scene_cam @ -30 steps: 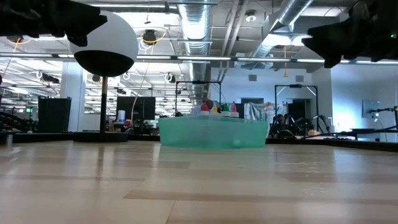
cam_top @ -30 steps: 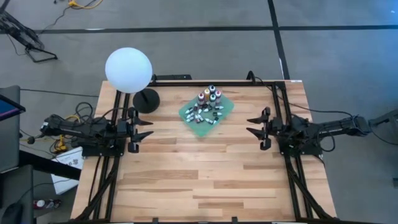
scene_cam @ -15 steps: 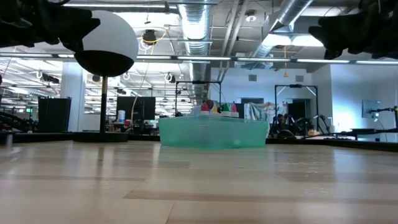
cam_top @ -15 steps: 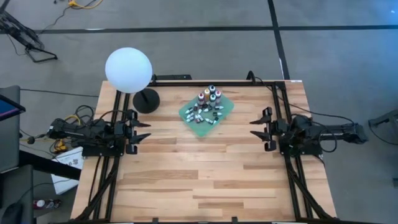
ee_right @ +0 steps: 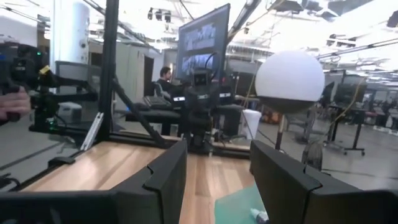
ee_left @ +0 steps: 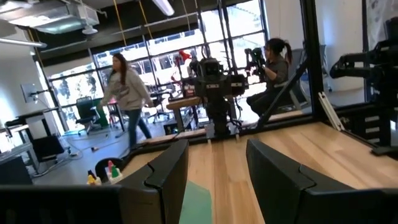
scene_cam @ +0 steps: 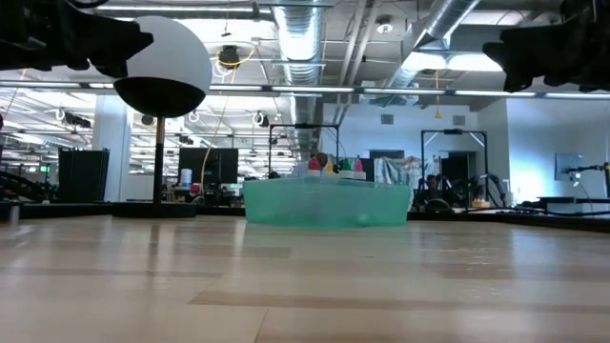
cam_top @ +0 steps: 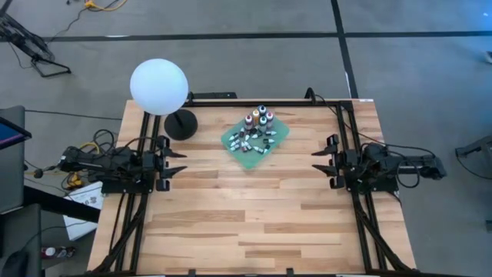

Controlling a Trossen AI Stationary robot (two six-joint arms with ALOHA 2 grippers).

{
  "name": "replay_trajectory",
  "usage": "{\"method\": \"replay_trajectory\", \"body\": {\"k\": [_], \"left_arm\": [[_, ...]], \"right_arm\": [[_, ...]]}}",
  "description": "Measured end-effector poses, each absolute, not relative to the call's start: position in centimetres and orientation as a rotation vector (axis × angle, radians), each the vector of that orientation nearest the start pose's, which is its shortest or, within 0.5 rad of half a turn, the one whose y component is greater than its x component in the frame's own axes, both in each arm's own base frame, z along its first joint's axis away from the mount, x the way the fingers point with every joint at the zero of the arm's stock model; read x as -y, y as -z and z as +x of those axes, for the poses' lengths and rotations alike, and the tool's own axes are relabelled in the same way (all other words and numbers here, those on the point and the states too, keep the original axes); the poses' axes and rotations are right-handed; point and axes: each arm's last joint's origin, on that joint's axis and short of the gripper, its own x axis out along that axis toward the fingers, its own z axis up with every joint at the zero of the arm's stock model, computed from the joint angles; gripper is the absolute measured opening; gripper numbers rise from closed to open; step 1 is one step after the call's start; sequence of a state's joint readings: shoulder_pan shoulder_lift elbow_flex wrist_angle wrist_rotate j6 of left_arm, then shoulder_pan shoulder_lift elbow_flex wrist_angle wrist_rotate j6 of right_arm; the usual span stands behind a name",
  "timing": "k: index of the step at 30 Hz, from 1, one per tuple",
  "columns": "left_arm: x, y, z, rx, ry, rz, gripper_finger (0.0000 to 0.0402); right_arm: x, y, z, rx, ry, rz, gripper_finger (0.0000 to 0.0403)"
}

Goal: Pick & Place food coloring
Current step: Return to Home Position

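Midway back on the tabletop, the left gripper hangs at the left edge and the right gripper at the right edge. Each has its fingers partly open and holds nothing. Farther back, toward the far edge, the food coloring bottles sit together in the green bin, some upright, some lying. A white globe lamp stands near the far left corner.

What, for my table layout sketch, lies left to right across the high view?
Left gripper, fingers open → green bin holding the food coloring bottles → right gripper, fingers open.
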State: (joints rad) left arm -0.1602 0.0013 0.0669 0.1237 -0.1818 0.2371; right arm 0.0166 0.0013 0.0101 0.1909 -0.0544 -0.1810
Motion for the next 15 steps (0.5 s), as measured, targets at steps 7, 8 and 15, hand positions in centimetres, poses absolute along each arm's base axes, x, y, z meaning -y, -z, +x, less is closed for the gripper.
{"method": "replay_trajectory", "body": {"k": [7,8,15], "left_arm": [[1.04,-19.23,9.30,0.268,-0.023,0.218,0.0158],[1.05,-19.44,9.26,0.294,-0.009,0.226,0.0158],[0.60,-19.74,9.24,0.327,-0.030,0.268,0.0158]], "right_arm": [[-0.59,-18.43,9.52,0.198,-0.081,-0.190,0.0168],[-0.59,-18.46,9.51,0.201,-0.081,-0.192,0.0168],[-0.59,-18.76,9.45,0.229,-0.078,-0.192,0.0169]]}}
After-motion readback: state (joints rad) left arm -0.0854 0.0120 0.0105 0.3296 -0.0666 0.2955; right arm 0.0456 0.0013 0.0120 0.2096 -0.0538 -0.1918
